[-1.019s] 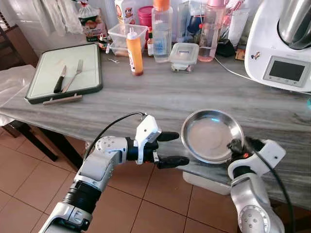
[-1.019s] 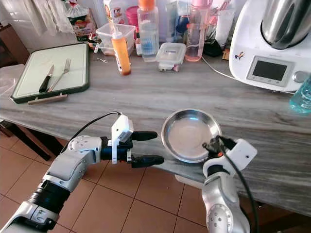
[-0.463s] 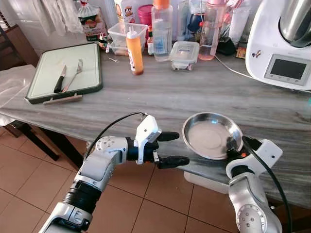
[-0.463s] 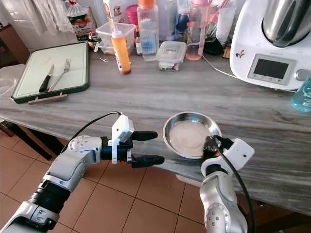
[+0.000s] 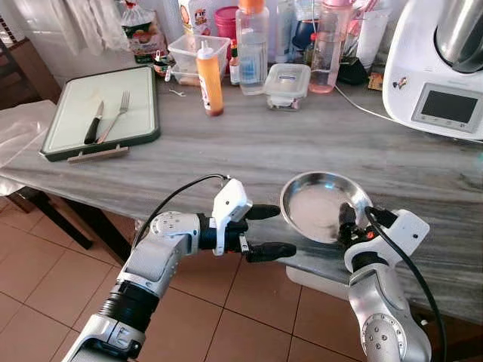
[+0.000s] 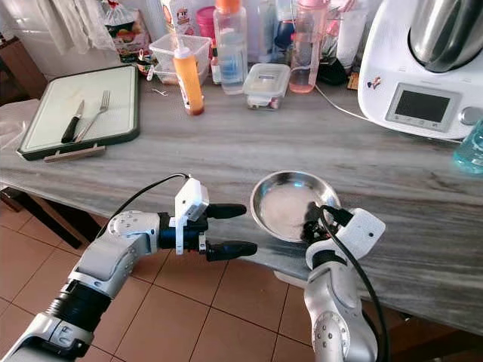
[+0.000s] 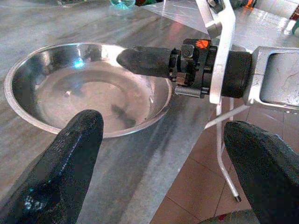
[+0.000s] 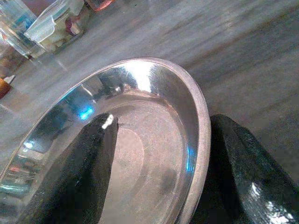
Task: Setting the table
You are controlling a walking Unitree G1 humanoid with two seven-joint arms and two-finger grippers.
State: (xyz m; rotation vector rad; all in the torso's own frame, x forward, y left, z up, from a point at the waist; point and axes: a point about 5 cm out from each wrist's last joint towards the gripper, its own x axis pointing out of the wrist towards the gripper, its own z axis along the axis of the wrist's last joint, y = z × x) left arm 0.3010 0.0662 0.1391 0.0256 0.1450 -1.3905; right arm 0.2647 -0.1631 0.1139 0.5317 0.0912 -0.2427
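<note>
Head view: the metal bowl [image 5: 323, 206] sits by the near edge of the worktop [image 5: 249, 151], pinched at its 4 o'clock rim by the right gripper [image 5: 346, 222] for lifting.
Left wrist view: the left gripper [image 7: 163, 158], spread and empty, waits off the edge.
Right wrist view: fingers [image 8: 93, 154] straddle the rim; bare worktop lies towards 12 o'clock.

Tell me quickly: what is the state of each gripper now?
Left gripper: open, holding nothing.
Right gripper: shut on the rim of the plate.
</note>
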